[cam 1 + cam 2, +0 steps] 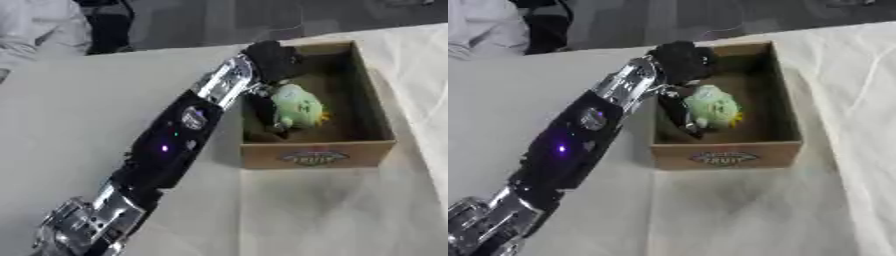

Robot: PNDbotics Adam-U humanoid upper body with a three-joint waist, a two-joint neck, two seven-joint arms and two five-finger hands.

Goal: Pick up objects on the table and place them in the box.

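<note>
Now left hand (267, 107) open against green toy (297, 104) inside box (317, 156); best leave it on floor, then withdraw fingers.

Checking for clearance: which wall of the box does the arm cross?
The left wall of the cardboard box: the left hand reaches over it, touching the green plush toy inside.

a black and silver robot arm (166, 150) runs from the lower left of the frame up to the upper middle, over a pale cloth-covered table (332, 210). its left hand (267, 107) reaches down into an open cardboard box (372, 115) in the upper right of the frame. dark fingers (262, 117) curl against the left side of a pale green soft toy (297, 105) with a bit of yellow, inside the box. a printed label (315, 157) marks the box's near wall.
</note>
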